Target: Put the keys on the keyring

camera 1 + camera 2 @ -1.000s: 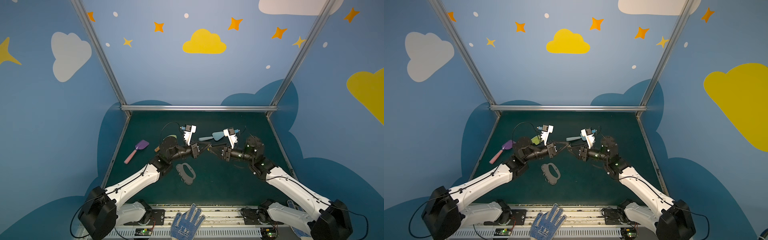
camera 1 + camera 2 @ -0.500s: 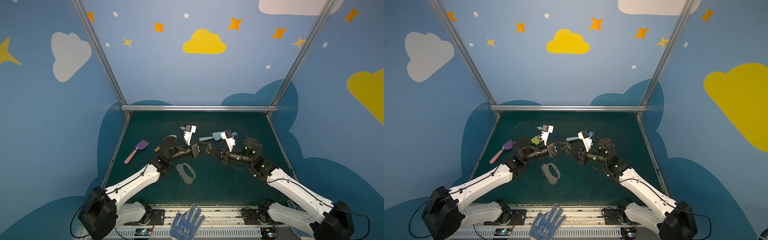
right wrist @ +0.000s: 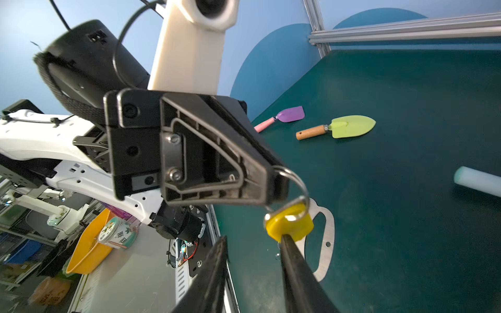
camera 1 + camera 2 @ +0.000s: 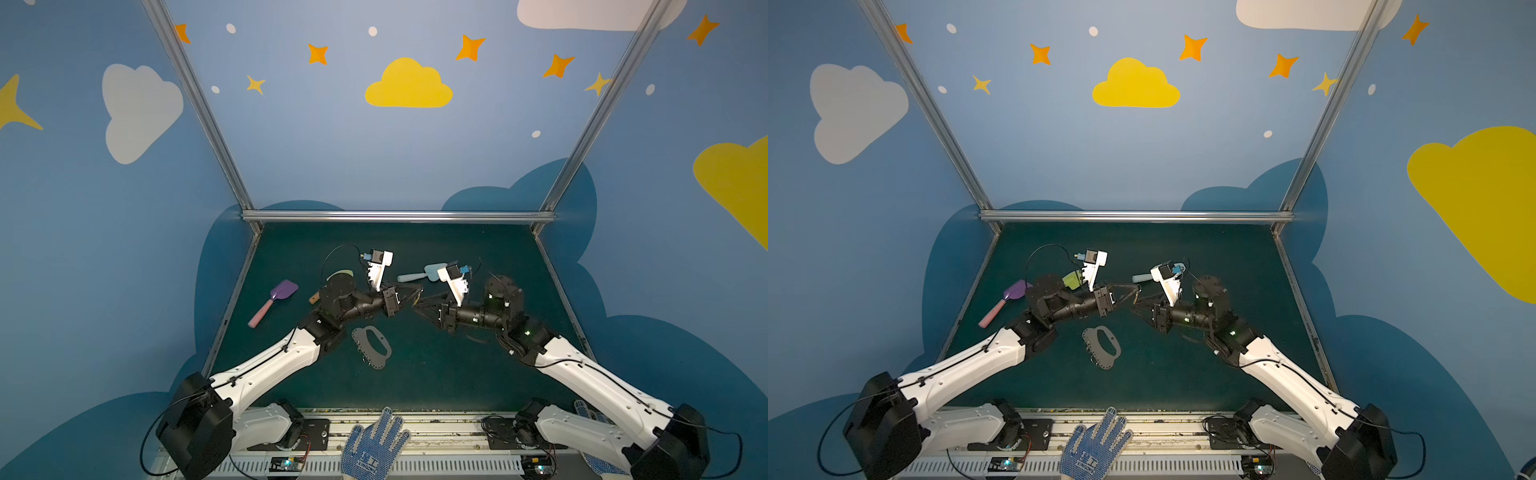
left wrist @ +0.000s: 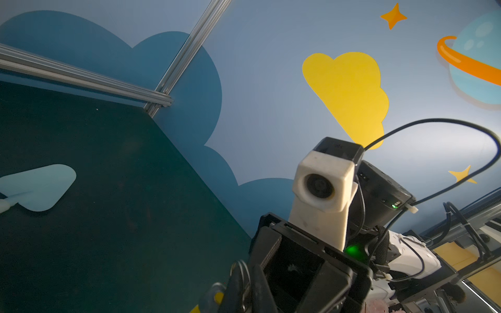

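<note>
Evidently staged for a handover: keys pinched by their split ring in the shut left hand, yellow tag dangling just below its tips, clear of the desk. Right hand tip to tip with it, jaws apart, one finger touching the tag, nothing gripped. Keyring flat on the desk, below and near both hands, probably awaiting threading. Shown best by the right wrist view: ring, tag, contact. In both top views, merely dark tips meeting.

robot lab, aluminium-framed test booth
</note>
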`<state>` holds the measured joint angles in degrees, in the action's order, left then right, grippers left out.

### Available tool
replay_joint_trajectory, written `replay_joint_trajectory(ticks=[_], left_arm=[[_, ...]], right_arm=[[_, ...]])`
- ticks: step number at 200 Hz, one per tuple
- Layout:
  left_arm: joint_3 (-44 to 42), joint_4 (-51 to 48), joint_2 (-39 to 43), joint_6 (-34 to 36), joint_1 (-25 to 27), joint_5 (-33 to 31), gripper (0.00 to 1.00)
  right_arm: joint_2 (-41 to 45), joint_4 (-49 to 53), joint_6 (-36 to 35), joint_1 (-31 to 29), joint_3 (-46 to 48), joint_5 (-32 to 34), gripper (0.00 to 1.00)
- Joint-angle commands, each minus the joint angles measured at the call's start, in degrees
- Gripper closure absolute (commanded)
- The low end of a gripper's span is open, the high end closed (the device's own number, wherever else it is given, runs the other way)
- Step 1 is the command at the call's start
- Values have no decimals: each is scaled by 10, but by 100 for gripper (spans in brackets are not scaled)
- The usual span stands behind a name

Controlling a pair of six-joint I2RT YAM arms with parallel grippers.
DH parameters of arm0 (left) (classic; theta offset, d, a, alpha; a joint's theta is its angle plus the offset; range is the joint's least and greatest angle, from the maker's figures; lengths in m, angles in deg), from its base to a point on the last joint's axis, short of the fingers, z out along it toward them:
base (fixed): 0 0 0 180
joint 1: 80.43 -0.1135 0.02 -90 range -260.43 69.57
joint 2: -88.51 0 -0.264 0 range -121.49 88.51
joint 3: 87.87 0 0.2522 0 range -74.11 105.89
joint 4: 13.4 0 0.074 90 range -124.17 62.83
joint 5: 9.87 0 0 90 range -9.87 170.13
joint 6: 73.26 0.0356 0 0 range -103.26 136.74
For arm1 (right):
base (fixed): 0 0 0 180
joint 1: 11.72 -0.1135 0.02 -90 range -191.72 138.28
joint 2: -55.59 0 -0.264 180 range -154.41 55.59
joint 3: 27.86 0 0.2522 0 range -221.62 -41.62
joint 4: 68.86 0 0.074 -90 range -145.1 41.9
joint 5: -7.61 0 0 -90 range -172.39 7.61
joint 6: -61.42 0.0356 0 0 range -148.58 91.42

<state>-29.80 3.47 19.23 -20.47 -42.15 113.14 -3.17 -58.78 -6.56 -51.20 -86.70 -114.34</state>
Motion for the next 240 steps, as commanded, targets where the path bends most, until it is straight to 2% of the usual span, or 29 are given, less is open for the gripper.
replay_joint_trajectory(ticks=[1, 23, 48, 76, 99, 112, 131, 151, 159, 180, 217, 240], left_arm=[[-12, 14, 6, 11, -1, -16, 88], [-14, 30, 3, 0, -1, -8, 88], [-10, 36, -1, -9, -1, 4, 87], [-4, 38, 0, -12, -1, 21, 88], [6, -18, 5, 10, -2, 1, 87], [16, -76, 6, 12, -1, -35, 71], [39, -190, 3, 17, -3, -103, 71], [47, -266, -14, 2, -7, -143, 58], [50, -291, -26, -6, -8, -151, 57], [65, -349, -64, -4, -7, -135, 56], [72, -412, -144, 2, -6, -106, 59], [80, -441, -182, 39, -6, -104, 54]], right_arm=[[41, 8, 18, 24, 8, 3, 62], [56, -39, 78, 63, 30, -29, 61], [39, -158, 182, 116, 62, -84, 62], [-2, -237, 241, 129, 62, -127, 65], [-9, -206, 222, 132, 62, -111, 66], [-3, -163, 199, 133, 62, -90, 65], [6, -94, 173, 139, 62, -55, 66], [15, -38, 150, 142, 81, -24, 66], [18, -18, 139, 143, 87, -14, 66], [27, 30, 117, 142, 98, 20, 63], [23, 37, 106, 141, 117, 9, 63], [20, 37, 101, 142, 123, 6, 63]])
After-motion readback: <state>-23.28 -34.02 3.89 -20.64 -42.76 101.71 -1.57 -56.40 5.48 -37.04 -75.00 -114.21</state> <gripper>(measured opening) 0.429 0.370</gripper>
